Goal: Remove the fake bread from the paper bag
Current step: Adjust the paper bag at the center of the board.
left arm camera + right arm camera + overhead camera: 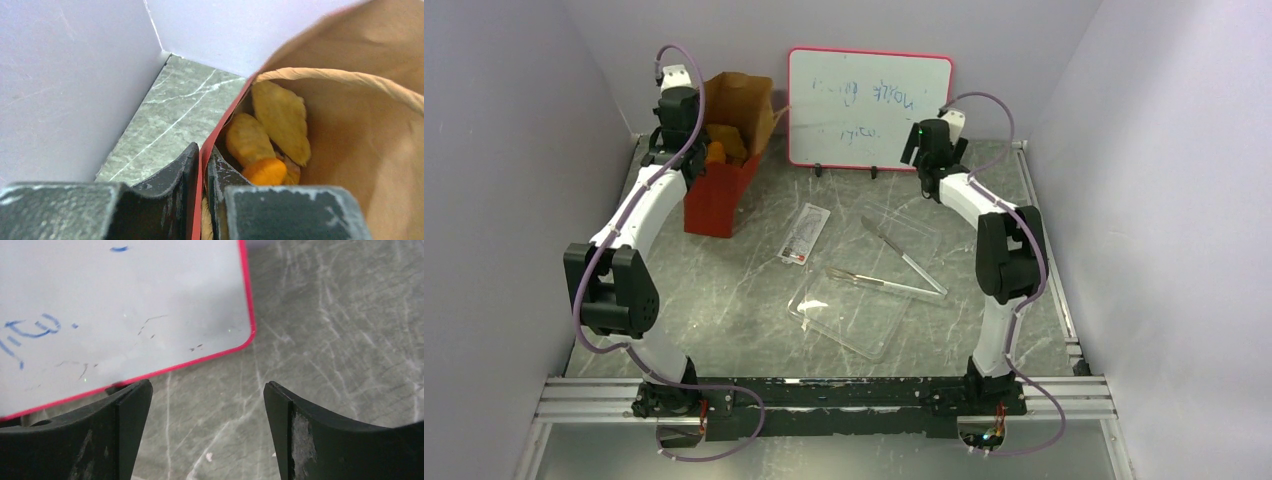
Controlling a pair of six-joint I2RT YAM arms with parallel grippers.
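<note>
The paper bag [721,195], red outside and brown inside, stands at the back left of the table with its mouth open. My left gripper [202,167] is shut on the bag's red left wall [220,125], one finger outside and one inside. Inside lie pieces of fake bread: two yellow pieces [280,117] and an orange end [265,171]; from above the fake bread [717,152] shows as an orange patch. My right gripper [207,405] hangs open over bare table at the whiteboard's lower corner, with nothing between its fingers.
A red-framed whiteboard [869,108] stands at the back centre. A clear plastic tray [854,312], a second clear piece [902,228], metal tongs [884,283] and a flat packet [804,235] lie mid-table. Purple walls close in both sides.
</note>
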